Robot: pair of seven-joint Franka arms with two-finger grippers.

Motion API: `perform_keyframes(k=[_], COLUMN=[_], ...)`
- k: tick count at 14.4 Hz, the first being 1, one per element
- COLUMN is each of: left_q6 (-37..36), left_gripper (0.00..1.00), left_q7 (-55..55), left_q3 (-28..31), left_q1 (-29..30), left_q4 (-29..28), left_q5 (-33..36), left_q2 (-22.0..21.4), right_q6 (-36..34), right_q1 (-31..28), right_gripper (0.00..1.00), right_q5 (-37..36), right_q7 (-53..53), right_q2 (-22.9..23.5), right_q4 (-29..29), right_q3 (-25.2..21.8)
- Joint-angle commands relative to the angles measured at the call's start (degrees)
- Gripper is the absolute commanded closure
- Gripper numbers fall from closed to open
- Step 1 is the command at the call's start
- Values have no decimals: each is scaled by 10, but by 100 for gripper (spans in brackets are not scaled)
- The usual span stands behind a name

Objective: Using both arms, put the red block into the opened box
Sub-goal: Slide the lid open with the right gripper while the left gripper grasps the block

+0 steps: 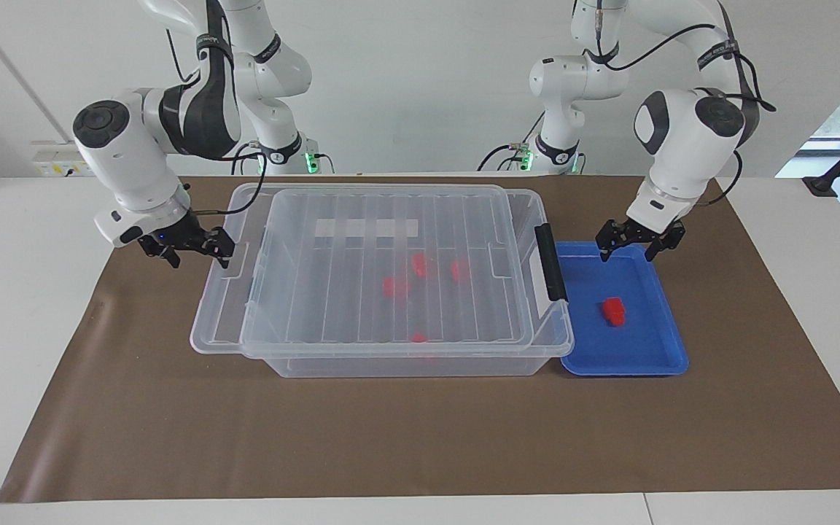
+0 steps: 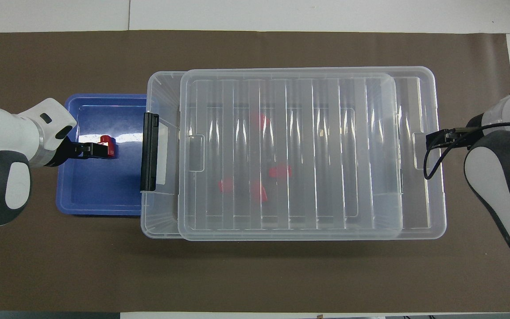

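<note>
One box (image 1: pixel 405 357), lid (image 1: pixel 362 270) slid aside; four red blocks inside; one red block (image 1: pixel 614 310) in tray (image 1: pixel 639 361). Left claw (image 1: pixel 639 241): apart. Right claw (image 1: pixel 191 250): apart at lid's edge.

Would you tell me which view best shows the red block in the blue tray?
The facing view: the red block lies fully exposed in the blue tray, the left gripper above the tray. Overhead, that gripper covers part of the block.

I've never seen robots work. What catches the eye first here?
A big clear plastic box sits mid-table, its ribbed lid slid partly off at the right gripper. Beside it, the open left gripper hangs over a shallow blue tray holding a small red block.
</note>
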Motion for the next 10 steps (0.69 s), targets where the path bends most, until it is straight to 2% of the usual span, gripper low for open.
perform_keyframes(k=[1, 10], left_q6=[55, 161], left_gripper=[0, 0], left_q7=[-5, -5], left_q3=[3, 4], left_q1=[-1, 10], left_q4=[-1, -24], left_q5=[-2, -2], left_q2=[40, 111], right_q6=[19, 30], right_q1=[-4, -5], right_gripper=[0, 0], right_q5=[5, 5], right_q7=[-41, -102], right_q2=[-7, -6], right_q4=[-14, -14], right_q3=[-16, -52])
